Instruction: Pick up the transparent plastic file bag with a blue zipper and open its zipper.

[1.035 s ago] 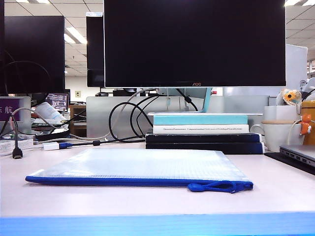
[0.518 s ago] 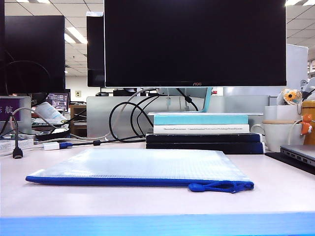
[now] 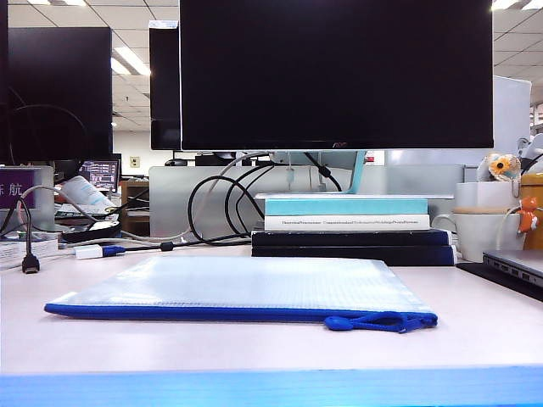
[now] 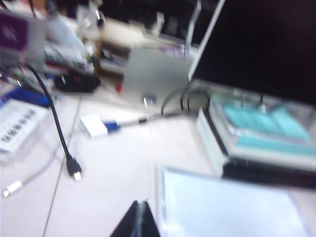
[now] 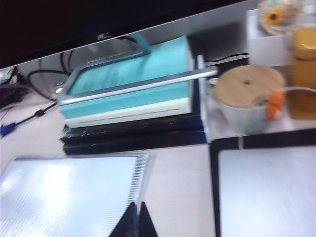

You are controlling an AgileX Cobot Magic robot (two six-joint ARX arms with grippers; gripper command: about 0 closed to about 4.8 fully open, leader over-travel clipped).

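Flat on the white bench [image 3: 475,339] lies the file bag [image 3: 246,284], its blue zipper [image 3: 187,313] along the near edge, ending in a cord loop at the right. Held up short of the bag hangs the left claw [image 4: 140,222], tips pressed together, empty; also held up short of it, the right claw [image 5: 138,222] is likewise closed on nothing. Neither arm shows in the exterior view. Behind the bag sit stacked books [image 3: 348,225], a black monitor [image 3: 335,72], cables [image 3: 212,203] and a lidded mug [image 5: 244,98].

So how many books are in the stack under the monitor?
3 visible: a teal-covered book on top, a white-spined book beneath, a dark navy book lowest; the dark part may hide another.
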